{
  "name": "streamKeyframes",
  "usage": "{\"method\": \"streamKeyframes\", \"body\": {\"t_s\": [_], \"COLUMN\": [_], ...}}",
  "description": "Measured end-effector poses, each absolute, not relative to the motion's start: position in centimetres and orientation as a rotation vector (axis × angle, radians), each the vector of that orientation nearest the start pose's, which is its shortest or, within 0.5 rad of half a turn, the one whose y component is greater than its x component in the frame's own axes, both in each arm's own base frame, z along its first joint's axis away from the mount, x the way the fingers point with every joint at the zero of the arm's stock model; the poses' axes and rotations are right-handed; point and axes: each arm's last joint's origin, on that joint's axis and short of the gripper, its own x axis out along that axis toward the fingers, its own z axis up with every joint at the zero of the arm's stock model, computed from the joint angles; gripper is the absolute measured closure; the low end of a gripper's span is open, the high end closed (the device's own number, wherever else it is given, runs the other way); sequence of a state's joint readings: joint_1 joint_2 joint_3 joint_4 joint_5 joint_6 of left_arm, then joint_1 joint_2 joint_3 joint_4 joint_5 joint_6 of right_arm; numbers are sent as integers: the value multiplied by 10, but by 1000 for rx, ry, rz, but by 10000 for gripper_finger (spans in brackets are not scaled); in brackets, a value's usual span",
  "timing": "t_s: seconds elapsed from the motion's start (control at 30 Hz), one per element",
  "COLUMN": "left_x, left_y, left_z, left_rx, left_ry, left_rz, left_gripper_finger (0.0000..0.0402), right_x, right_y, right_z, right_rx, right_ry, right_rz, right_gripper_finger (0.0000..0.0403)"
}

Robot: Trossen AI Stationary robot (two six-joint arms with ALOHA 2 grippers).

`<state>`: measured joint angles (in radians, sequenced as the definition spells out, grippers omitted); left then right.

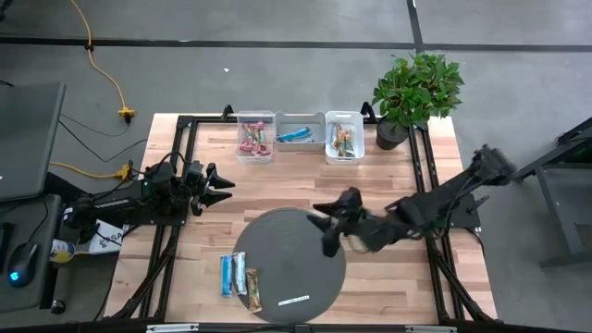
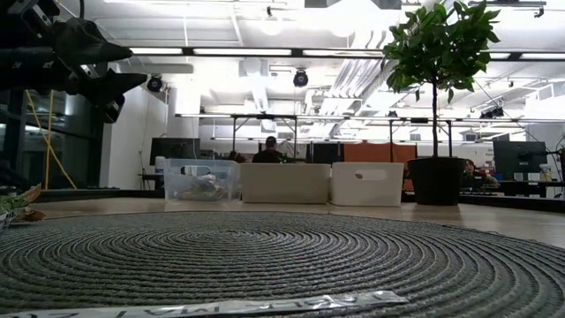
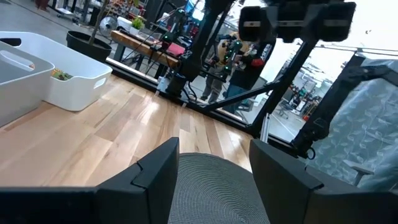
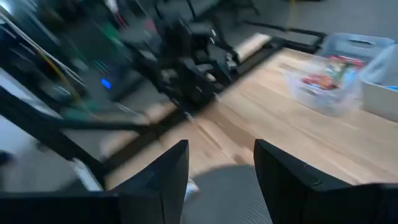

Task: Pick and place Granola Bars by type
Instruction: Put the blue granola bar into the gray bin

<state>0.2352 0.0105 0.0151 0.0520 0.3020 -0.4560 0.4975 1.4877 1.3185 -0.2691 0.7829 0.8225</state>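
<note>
Three bars (image 1: pixel 240 279) lie side by side at the mat's (image 1: pixel 289 239) left front edge. The right gripper (image 1: pixel 331 227) hovers above the mat, open and empty; the left gripper (image 1: pixel 215 188) waits open beside it. The right one should probably descend on one bar only, fingers across its narrow width.

The wooden table (image 1: pixel 277 199) holds a round gray mat (image 1: pixel 287 250). Three small bins (image 1: pixel 301 136) sit in a row at the far edge, next to a potted plant (image 1: pixel 412 92). Three Granola Bars (image 1: pixel 239 277) lie by the mat's left rim, and a white strip (image 1: pixel 294 299) lies on the mat.
</note>
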Motion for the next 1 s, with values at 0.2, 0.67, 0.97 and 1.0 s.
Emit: {"method": "streamKeyframes", "body": {"t_s": [0.2, 0.67, 0.97, 1.0], "left_x": [95, 95, 95, 95], "left_y": [14, 15, 16, 16], "left_z": [173, 173, 173, 173], "left_rx": [-441, -440, -487, -487], "left_ry": [-36, -43, -53, -53], "left_rz": [-78, -46, -8, -8], "left_gripper_finger": [209, 209, 209, 209], "right_x": [263, 213, 212, 212], "right_y": [110, 82, 86, 86], "right_z": [320, 262, 249, 248], "right_rx": [688, 675, 581, 568], "right_ry": [-5, -83, 42, 59], "right_rz": [-341, -302, -140, -123], "right_gripper_finger": [238, 238, 238, 238]}}
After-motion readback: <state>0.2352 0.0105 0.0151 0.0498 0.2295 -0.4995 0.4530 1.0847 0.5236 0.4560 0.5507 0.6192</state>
